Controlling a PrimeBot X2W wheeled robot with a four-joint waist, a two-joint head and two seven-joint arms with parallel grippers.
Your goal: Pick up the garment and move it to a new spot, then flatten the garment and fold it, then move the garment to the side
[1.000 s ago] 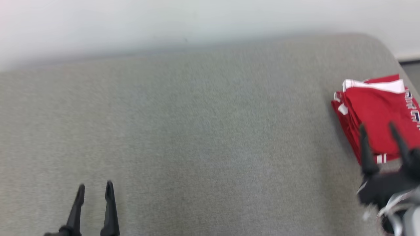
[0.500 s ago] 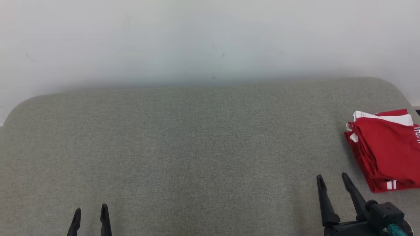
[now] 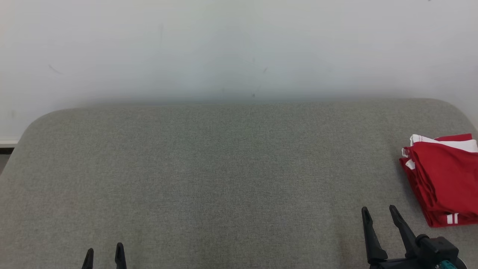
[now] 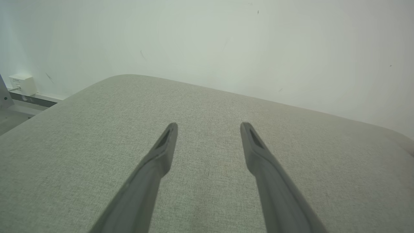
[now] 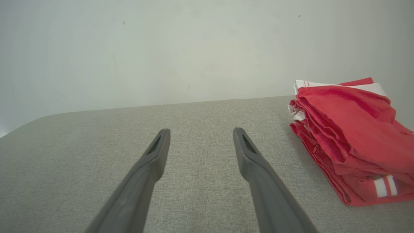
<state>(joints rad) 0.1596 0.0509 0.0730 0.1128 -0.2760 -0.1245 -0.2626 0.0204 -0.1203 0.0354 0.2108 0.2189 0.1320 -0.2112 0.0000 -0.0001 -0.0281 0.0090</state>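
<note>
The garment (image 3: 444,179) is red with white trim and lies folded in a neat stack at the right edge of the grey fabric surface (image 3: 224,168). The right wrist view shows the same garment (image 5: 349,142) to the right of the fingers. My right gripper (image 3: 379,216) stands open at the lower right, just left of the garment and apart from it, with nothing between its fingers. Open and empty as well, my left gripper (image 3: 104,252) sits at the lower left, far from the garment. In the left wrist view my left gripper (image 4: 208,127) hovers over bare fabric.
A pale wall (image 3: 239,48) rises right behind the surface's rounded far edge. Beyond the surface's left corner, a small white box (image 4: 22,84) sits on a ledge by the wall. The garment lies close to the surface's right edge.
The head camera has tilted up, so the wall fills more of the picture. My right gripper has drawn back off the garment, down and to the left; the garment stays folded in place.
</note>
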